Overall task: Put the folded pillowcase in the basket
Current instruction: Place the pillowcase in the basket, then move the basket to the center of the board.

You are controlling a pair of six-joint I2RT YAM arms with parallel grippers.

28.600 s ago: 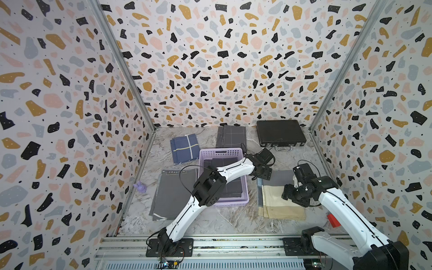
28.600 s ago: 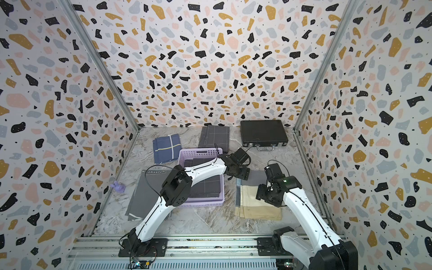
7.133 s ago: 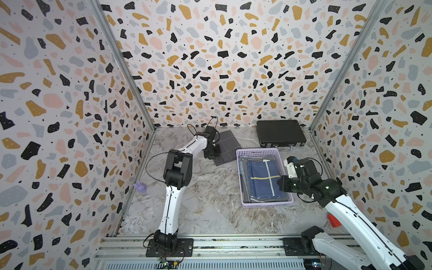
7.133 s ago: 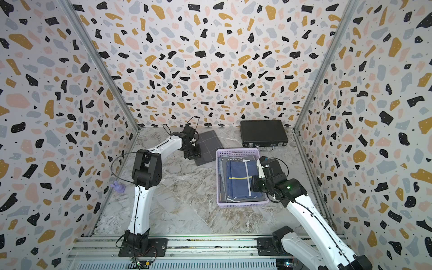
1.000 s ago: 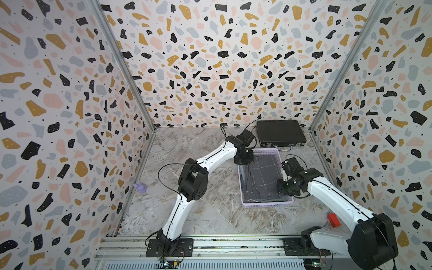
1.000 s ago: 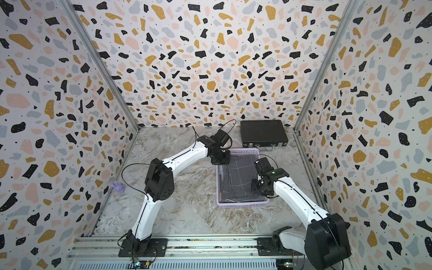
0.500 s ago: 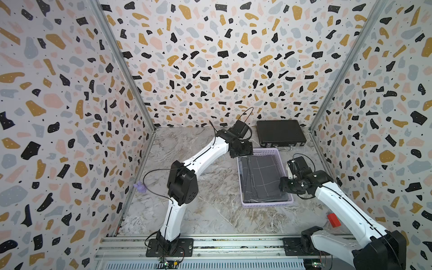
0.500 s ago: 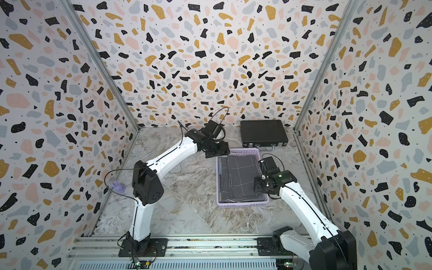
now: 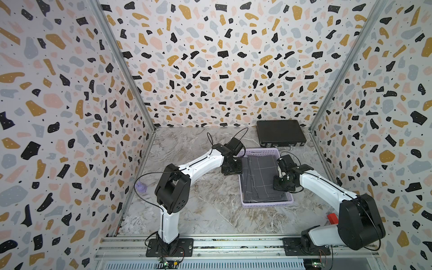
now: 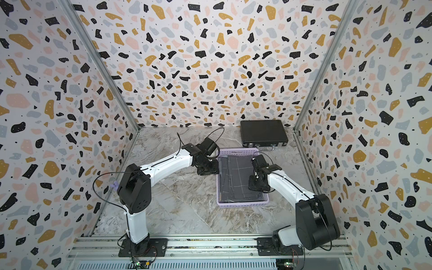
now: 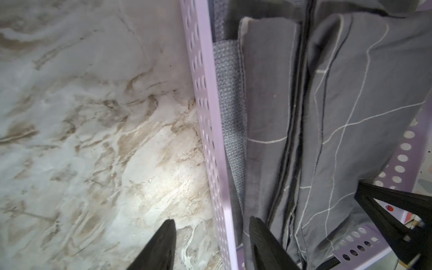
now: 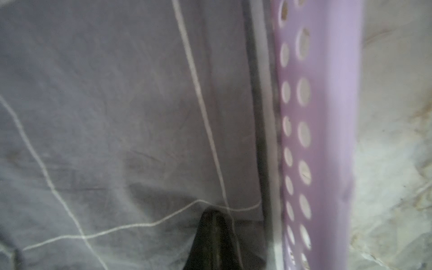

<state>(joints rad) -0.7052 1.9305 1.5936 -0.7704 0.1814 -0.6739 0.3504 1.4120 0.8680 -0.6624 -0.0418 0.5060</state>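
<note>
The lilac basket (image 9: pixel 267 203) (image 10: pixel 243 203) stands on the marble table right of centre. A folded dark grey pillowcase (image 9: pixel 259 177) (image 10: pixel 236 177) with thin white lines lies in it, on top of other folded cloth. My left gripper (image 9: pixel 231 169) (image 11: pixel 210 236) is open astride the basket's left wall (image 11: pixel 205 105), one finger outside over the table, the other inside over the cloth. My right gripper (image 9: pixel 281 184) (image 12: pixel 214 217) is shut, its tips down on the pillowcase (image 12: pixel 117 105) beside the basket's right wall (image 12: pixel 327 117).
A black hard case (image 9: pixel 280 135) (image 10: pixel 264 133) lies flat behind the basket at the back right. A small purple thing (image 9: pixel 141 186) sits by the left wall and a red thing (image 9: pixel 332 218) by the right arm's base. Patterned walls enclose three sides.
My left gripper has moved left from over the cloth to the basket's left wall. My right gripper has moved left over the pillowcase and shut.
</note>
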